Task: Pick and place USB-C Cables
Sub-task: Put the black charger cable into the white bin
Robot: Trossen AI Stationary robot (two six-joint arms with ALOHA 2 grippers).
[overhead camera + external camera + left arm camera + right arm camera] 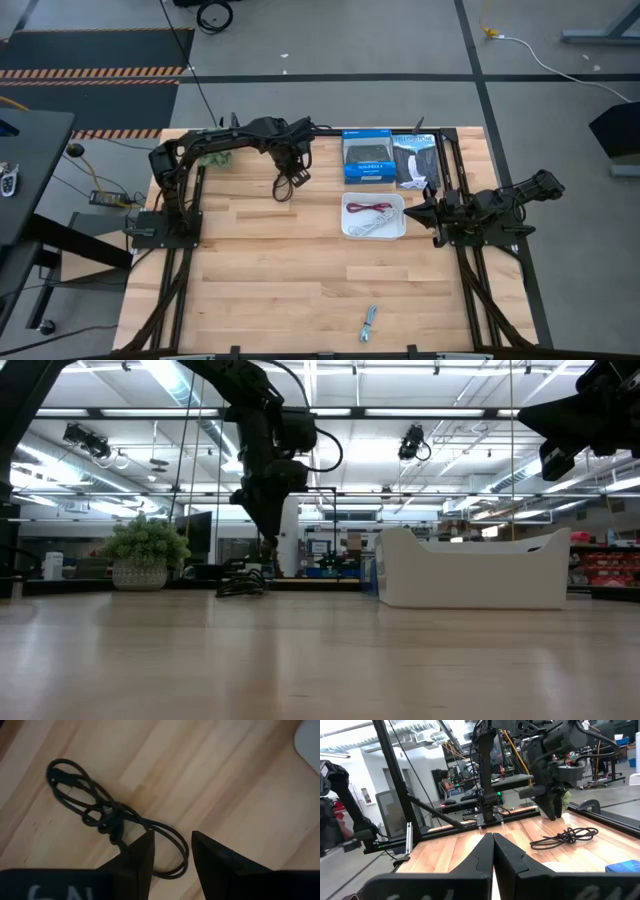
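A black USB-C cable bundle (100, 810) lies loosely coiled on the wooden table, left of the blue box (291, 181). My left gripper (172, 837) hovers open just above it, with one end loop (176, 862) showing below the gap between its fingers; it touches nothing (268, 545). A red cable (371, 208) and a white cable (375, 226) lie inside the white tray (344, 215). A grey-silver cable (369, 322) rests near the table's near edge. My right gripper (493, 836) is shut and waits beside the tray's right side (418, 212).
A blue retail box (367, 157) and a black one (417, 160) sit just beyond the tray at the far edge. A fuzzy green clump (213, 157) lies at the far left, under the left arm. Bare wood stretches across the middle and near part of the table.
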